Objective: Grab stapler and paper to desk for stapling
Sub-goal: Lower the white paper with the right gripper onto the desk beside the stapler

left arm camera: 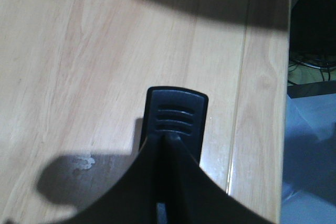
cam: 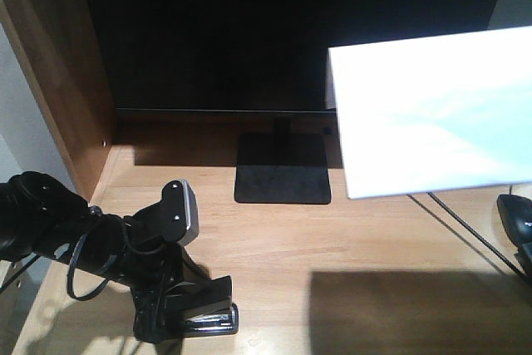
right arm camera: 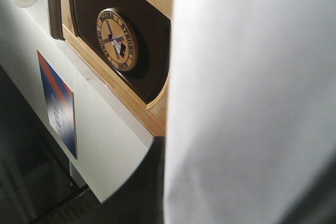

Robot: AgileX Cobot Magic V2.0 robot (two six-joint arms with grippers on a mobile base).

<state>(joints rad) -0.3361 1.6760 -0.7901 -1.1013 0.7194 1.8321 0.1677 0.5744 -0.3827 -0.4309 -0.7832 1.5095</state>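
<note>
Holding the stapler (cam: 212,315) against the bench (cam: 332,239) ready for stapling, the left gripper (cam: 170,309) clamps it; the paper (cam: 432,114) hovers above, held in the right gripper.

In the left wrist view the left gripper (left arm camera: 166,142) covers the rear of the stapler (left arm camera: 176,109); only the ribbed end ahead of its fingers shows. The paper (cam: 428,114) runs off the front view's right edge and, close and blurred, blocks half the right wrist view. The monitor (cam: 249,31) is cropped above.
</note>
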